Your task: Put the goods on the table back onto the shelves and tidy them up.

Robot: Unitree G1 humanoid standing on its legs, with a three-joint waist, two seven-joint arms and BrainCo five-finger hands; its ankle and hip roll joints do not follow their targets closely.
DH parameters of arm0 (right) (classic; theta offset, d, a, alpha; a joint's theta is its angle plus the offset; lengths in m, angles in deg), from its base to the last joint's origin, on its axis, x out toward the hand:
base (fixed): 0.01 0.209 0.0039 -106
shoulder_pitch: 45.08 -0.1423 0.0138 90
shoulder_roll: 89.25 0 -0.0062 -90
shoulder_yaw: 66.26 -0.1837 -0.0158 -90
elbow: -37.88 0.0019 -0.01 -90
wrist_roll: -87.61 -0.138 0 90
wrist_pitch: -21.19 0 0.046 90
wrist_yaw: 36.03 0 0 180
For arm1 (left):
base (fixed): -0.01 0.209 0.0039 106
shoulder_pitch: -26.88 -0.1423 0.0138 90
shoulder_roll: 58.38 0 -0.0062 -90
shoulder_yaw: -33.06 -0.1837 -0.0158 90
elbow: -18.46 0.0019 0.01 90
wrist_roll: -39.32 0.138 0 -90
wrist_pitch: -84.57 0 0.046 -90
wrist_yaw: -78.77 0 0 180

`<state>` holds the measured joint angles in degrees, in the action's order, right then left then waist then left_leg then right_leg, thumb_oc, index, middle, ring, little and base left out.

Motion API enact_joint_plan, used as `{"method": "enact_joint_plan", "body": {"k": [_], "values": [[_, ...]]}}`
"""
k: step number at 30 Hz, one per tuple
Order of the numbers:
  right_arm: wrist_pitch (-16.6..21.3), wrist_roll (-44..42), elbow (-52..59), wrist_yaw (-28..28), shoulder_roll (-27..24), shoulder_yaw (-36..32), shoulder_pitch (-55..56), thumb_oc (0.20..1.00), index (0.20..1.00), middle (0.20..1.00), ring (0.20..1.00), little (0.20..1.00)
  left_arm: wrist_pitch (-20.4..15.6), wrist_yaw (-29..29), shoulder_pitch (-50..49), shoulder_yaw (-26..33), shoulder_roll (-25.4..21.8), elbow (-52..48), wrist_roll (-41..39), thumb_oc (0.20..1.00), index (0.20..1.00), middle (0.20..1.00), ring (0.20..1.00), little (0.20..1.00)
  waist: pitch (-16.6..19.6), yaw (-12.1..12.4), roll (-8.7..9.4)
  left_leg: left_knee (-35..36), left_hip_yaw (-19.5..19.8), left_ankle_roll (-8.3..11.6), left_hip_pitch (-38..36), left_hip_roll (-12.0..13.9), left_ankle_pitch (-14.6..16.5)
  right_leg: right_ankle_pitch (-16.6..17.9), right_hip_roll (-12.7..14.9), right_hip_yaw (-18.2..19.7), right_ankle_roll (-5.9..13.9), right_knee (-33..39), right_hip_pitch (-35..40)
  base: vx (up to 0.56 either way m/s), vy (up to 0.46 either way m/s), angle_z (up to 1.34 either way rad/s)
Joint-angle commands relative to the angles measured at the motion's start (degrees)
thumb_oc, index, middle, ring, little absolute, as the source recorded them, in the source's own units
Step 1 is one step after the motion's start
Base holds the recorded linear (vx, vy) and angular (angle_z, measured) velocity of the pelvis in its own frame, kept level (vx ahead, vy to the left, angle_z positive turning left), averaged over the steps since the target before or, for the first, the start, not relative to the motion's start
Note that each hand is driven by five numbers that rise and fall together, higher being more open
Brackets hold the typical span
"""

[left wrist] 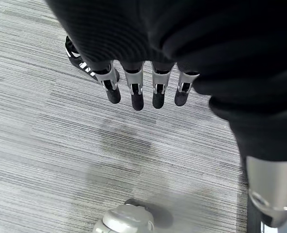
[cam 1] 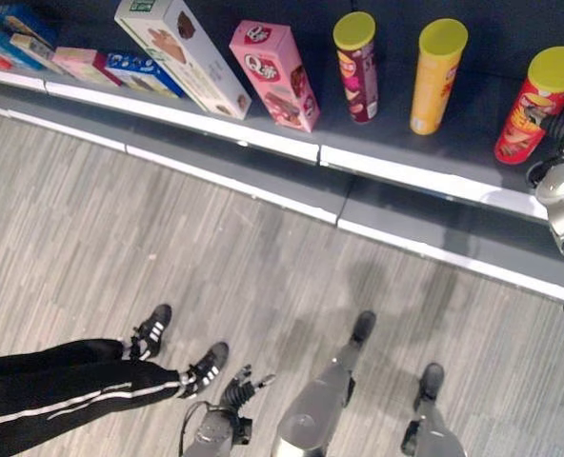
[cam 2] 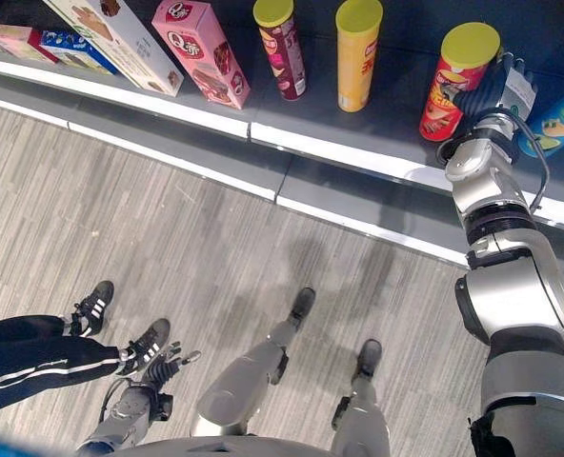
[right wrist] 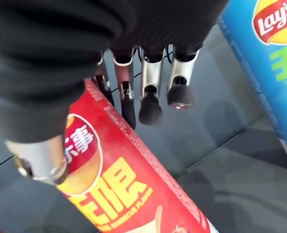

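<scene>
A red crisp can with a yellow lid stands on the dark low shelf. My right hand is against its right side. In the right wrist view its fingers are bent, lying along the red can, with the thumb on the can's other side; the hand is closed around the can. A blue crisp can stands just past the hand. My left hand hangs low over the floor with relaxed, straight fingers and holds nothing.
Further along the shelf stand a yellow can, a maroon can, a pink box, a long white box and several small boxes. A person's legs in black trousers and sneakers stretch over the floor at the left.
</scene>
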<state>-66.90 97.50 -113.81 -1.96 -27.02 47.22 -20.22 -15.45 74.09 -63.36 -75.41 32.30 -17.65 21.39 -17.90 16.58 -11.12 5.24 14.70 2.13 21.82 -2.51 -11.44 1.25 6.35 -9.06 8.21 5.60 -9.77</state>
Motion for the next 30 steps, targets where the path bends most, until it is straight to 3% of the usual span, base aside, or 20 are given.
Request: {"method": "enact_joint_plan", "body": {"k": [1, 12, 13, 15, 30], "values": [[2.43, -1.71, 3.13, 2.14, -3.38, 4.89, -5.17, 0.200, 0.200, 0.200, 0.200, 0.200, -1.30, -1.38, 1.45, -2.77, -2.85, 0.56, -2.65, 1.000, 1.000, 1.000, 1.000, 1.000, 0.04, 1.88, 0.31, -0.24, -0.08, 2.48, 0.49, 1.09, 3.18, -0.99, 6.13, 1.67, 2.20, -7.73, -2.71, 0.00, 0.000, 0.00], [2.45, -2.31, 2.53, 1.96, -2.65, 5.49, -5.50, 0.200, 0.200, 0.200, 0.200, 0.200, -1.15, -1.60, 1.74, -3.08, -2.77, 1.02, -2.49, 1.000, 1.000, 1.000, 1.000, 1.000, 0.15, 2.28, 0.22, -0.24, 0.17, 2.45, 0.47, 1.10, 3.19, -1.32, 6.15, 1.31, 2.14, -7.98, -2.56, 0.00, 0.000, 0.00], [2.40, -2.32, 2.18, 2.12, -2.32, 5.26, -5.19, 0.278, 0.278, 0.278, 0.278, 0.278, -1.08, -1.68, 1.78, -3.18, -2.57, 1.52, -2.52, 1.000, 1.000, 1.000, 1.000, 1.000, 0.13, 2.26, 0.37, -0.24, 0.15, 2.47, 0.57, 1.12, 3.23, -1.31, 6.10, 1.25, 2.19, -7.88, -2.50, 0.00, 0.000, 0.00], [2.36, -2.21, 2.18, 2.33, -2.15, 5.18, -5.02, 1.000, 1.000, 1.000, 1.000, 1.000, -1.07, -1.72, 1.80, -3.31, -2.38, 1.71, -2.50, 1.000, 1.000, 1.000, 1.000, 1.000, 0.10, 2.22, 0.46, -0.24, 0.13, 2.45, 0.52, 1.14, 3.21, -1.31, 6.02, 1.38, 2.17, -7.97, -2.64, 0.00, 0.000, 0.00], [1.97, -1.14, 3.99, 2.65, -2.59, 4.79, -3.90, 1.000, 1.000, 1.000, 1.000, 1.000, -0.64, -1.62, 2.05, -2.78, -2.08, 3.23, -1.70, 1.000, 1.000, 1.000, 1.000, 1.000, 0.34, 1.14, 1.33, -0.24, -0.92, 2.55, -0.02, 1.52, 3.48, -1.29, 5.74, 2.13, 2.11, -7.79, -2.49, 0.00, 0.000, 0.00]]}}
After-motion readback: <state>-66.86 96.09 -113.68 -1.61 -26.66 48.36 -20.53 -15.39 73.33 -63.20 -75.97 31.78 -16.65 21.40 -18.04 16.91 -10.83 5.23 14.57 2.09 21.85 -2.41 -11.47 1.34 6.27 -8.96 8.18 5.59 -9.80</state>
